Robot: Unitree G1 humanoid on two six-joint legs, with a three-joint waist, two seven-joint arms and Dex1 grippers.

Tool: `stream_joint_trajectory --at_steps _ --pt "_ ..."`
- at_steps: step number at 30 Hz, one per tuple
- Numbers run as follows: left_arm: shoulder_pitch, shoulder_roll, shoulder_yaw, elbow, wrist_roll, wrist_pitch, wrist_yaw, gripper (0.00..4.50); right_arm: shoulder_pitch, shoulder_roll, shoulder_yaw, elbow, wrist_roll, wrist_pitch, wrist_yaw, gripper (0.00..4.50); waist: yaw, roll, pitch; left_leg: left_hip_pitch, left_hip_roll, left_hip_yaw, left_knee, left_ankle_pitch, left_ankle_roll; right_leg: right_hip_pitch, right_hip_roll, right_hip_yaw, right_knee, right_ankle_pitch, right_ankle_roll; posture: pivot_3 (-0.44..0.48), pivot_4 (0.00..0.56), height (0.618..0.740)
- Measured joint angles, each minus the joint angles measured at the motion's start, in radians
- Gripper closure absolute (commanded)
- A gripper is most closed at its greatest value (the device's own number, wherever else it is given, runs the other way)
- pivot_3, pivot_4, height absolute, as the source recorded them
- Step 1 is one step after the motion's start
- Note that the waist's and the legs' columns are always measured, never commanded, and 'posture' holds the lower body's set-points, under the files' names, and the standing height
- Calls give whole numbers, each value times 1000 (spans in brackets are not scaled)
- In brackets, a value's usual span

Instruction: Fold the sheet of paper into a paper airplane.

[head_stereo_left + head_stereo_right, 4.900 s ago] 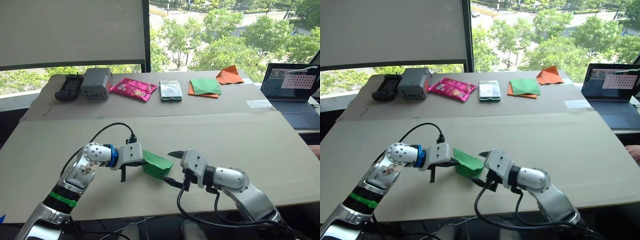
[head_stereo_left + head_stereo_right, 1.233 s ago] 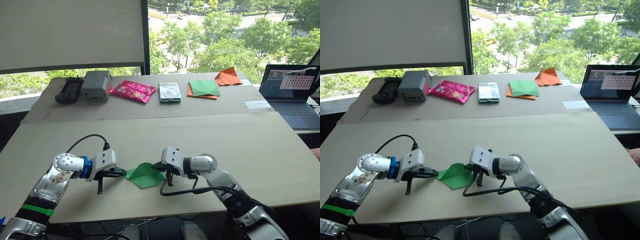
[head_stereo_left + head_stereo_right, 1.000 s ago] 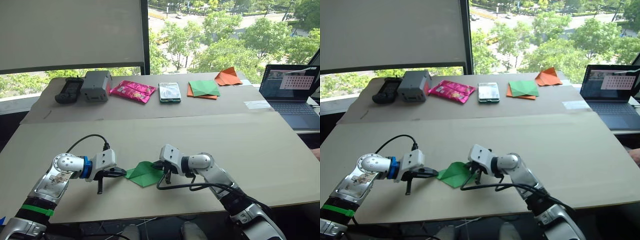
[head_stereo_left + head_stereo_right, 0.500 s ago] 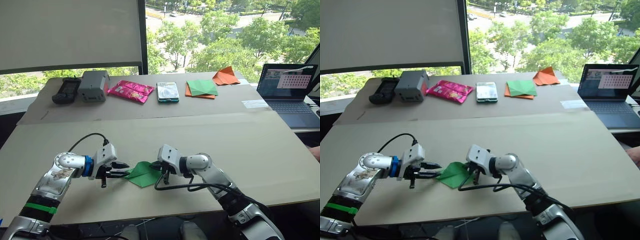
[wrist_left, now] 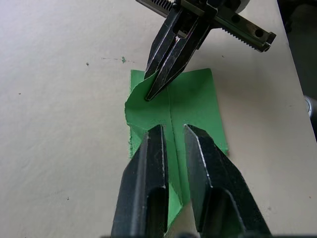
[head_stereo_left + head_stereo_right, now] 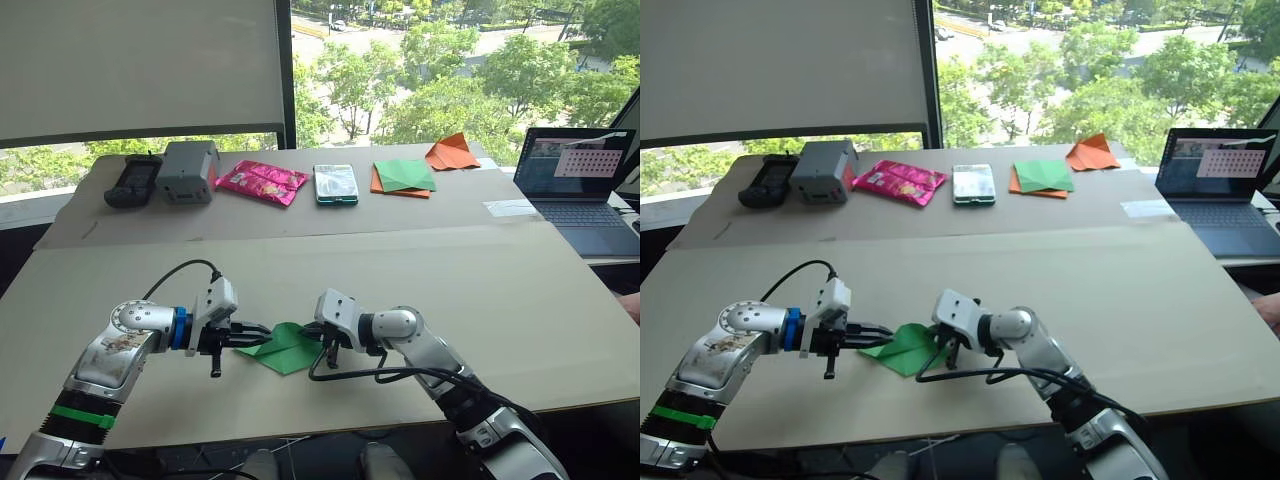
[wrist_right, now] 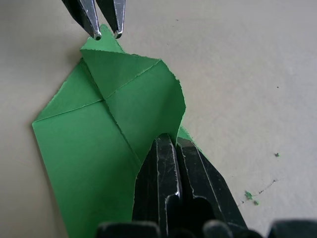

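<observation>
The sheet of paper (image 6: 285,348) is bright green, partly folded to a point, and lies near the front of the cardboard-covered table (image 6: 420,265). From the left, my left gripper (image 6: 264,334) reaches its pointed end. In the right wrist view the paper's tip (image 7: 102,29) sits between the left gripper's (image 7: 106,34) nearly closed tips. The centre crease (image 5: 172,119) runs between the same fingers in the left wrist view. My right gripper (image 6: 327,348) is shut on a raised, curled flap (image 7: 171,106) at the paper's opposite side, as the left wrist view shows of this gripper (image 5: 148,95).
Along the far side of the table lie a black device (image 6: 130,180), a grey box (image 6: 183,170), a pink packet (image 6: 265,181), a phone-sized pack (image 6: 335,183), a green sheet stacked on orange paper (image 6: 405,177) and a folded orange paper (image 6: 452,152). A laptop (image 6: 575,180) stands at the right.
My left gripper has moved to the paper's pointed end, opening on the way and closing there. The right gripper has come down and across, and closed on the paper.
</observation>
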Motion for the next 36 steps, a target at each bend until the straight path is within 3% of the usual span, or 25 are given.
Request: stream_joint_trajectory --at_steps 11,21,26,33,36 --pt "-35 -35 -82 108 119 -97 38 4490 0 1 1 -13 0 30 -3 4500 1 0 0 0 0 0 0 0 0 0 0 0 0 0 0 0 150 732" --pt "-34 -47 -88 135 156 -150 53 4490 0 1 1 -19 -2 34 -10 4500 1 0 0 0 0 0 0 0 0 0 0 0 0 0 0 0 150 732" --pt "-25 -53 -88 125 157 -152 60 4500 0 23 -8 -17 1 65 -36 2960 1 0 0 0 0 0 0 0 0 0 0 0 0 0 0 0 150 732" --pt "-24 -56 -89 125 157 -154 63 4500 5 -3 -54 -139 24 61 -48 2960 3 0 0 -1 0 0 0 0 0 -1 0 0 0 0 0 0 150 732" --pt "-23 -56 -88 125 157 -154 64 4500 36 -13 -53 -203 23 28 -53 3751 3 0 0 -1 0 0 0 0 -1 -2 0 0 -1 0 0 0 150 732"
